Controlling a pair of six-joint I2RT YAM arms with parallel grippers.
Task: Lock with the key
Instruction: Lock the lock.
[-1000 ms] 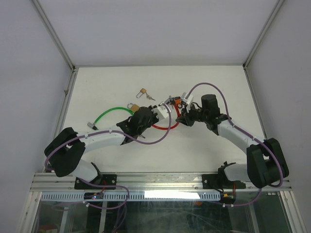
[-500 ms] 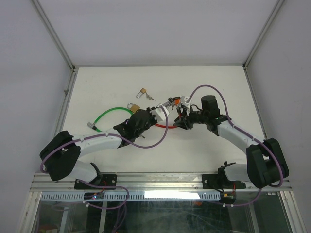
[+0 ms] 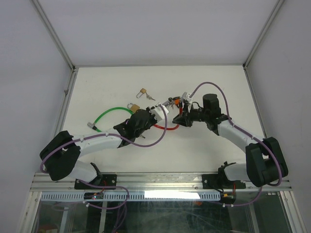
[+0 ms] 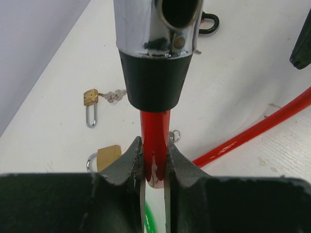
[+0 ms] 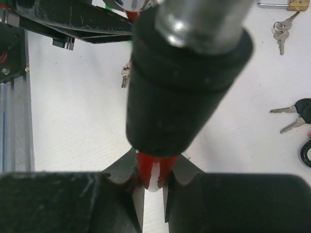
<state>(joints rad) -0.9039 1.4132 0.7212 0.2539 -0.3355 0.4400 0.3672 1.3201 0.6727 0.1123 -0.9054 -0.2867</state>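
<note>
We see the red cable lock (image 4: 252,128) in the middle of the counter (image 3: 218,82) | left claw (image 4: 154,167) squeezes its hole end (image 4: 154,53) | right claw (image 5: 154,177) squeezes its pin end (image 5: 187,82), just right of the hole, not in yet | key (image 5: 291,114) lies loose.

In the left wrist view, the chrome lock head (image 4: 155,24) on the red cable (image 4: 252,128) runs off the top edge. In the right wrist view, the cable's black collar (image 5: 184,82) is blurred, and a padlock (image 5: 291,4) to its right is cropped. From above, the keys (image 3: 151,97) beyond the cable are too small to make out.
</note>
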